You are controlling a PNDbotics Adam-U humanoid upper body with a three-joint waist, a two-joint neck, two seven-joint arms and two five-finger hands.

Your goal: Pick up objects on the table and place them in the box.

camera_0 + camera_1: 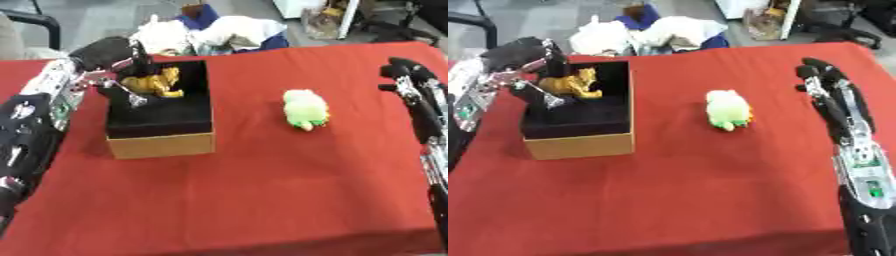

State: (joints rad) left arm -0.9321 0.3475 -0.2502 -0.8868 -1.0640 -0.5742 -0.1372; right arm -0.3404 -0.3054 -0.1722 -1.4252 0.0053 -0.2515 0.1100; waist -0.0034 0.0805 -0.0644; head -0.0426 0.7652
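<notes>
Box (pixel 162 145), yellow toy (pixel 156 82) inside, apparently pinched by left hand (pixel 131 65) above.

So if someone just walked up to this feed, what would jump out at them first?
Probably the left hand holding an orange toy over the black-lined box at the left of the red table. Next, the green plush toy lying alone mid-table, with the right hand idle at the right edge.
</notes>
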